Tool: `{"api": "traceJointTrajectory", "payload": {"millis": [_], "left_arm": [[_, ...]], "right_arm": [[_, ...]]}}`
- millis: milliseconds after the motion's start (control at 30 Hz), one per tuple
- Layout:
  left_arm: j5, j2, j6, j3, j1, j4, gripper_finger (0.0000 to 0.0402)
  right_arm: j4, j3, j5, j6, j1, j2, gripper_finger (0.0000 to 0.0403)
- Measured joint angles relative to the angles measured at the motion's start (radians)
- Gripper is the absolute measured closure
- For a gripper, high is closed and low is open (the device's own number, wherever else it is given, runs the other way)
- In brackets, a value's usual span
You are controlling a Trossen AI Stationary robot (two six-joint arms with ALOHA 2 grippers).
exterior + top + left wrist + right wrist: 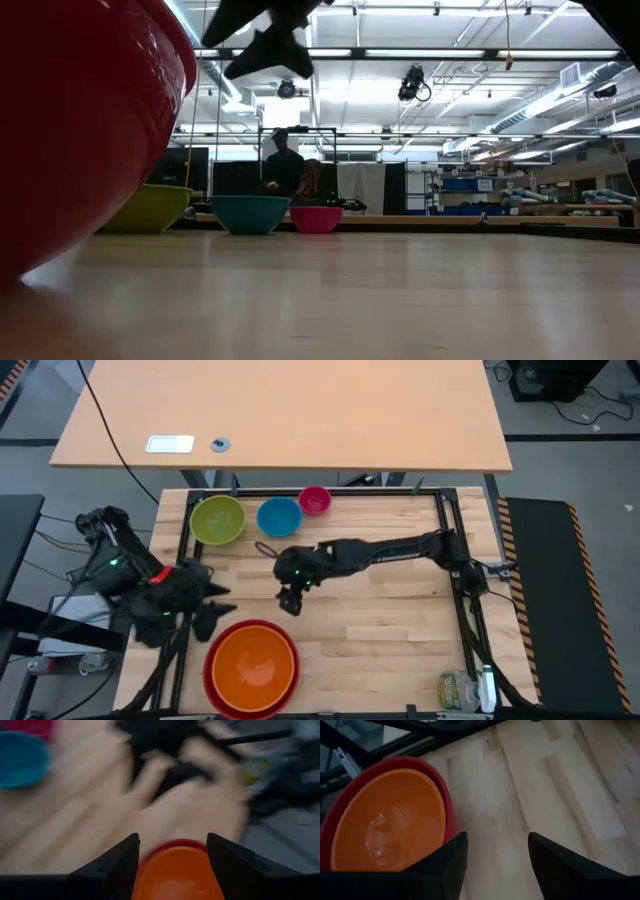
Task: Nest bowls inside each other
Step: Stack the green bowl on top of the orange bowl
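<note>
1. From overhead I see the orange bowl sitting inside the red bowl at the near left of the table, both mouths facing up; only a thin red rim shows around the orange one.
2. The lime green bowl, blue bowl and pink bowl stand in a row along the far edge, each upright and open to the ceiling, close together but not nested. Being round, none has a long axis I can name.
3. In the low view the red bowl's wall fills the left side, and the other three sit far back in the same order.
4. My right gripper hangs above the bare wood just beyond the nested pair, with its arm reaching in from the right. Its fingers are spread with nothing between them.
5. My left gripper hangs over the left edge, high above the red bowl's rim. Its fingers are spread too, empty, with the orange bowl showing between them farther off.
</note>
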Motion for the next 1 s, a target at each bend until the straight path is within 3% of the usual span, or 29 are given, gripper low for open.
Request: {"api": "traceJointTrajectory", "payload": {"millis": [133, 400, 633, 800, 1000], "left_arm": [[0.050, -0.004, -0.038, -0.001, 0.119, -0.186, 0.0167], [0.067, -0.119, 0.188, -0.123, 0.311, -0.170, 0.0167], [0.322, -0.209, 0.364, -0.338, 0.575, -0.071, 0.0169], [0.438, -0.205, 0.511, -0.434, 0.798, 0.036, 0.0187], [0.558, -0.181, 0.676, -0.493, 1.107, 0.153, 0.0212]], "right_arm": [[-0.087, -0.001, 0.005, -0.028, -0.036, -0.041, 0.0193], [-0.174, -0.001, 0.086, -0.106, -0.075, -0.090, 0.0201], [-0.208, -0.035, 0.093, -0.167, -0.116, -0.145, 0.0207], [-0.097, -0.182, -0.078, -0.203, -0.220, -0.181, 0.0209], [-0.007, -0.434, -0.167, -0.209, -0.311, -0.302, 0.0214]]}}
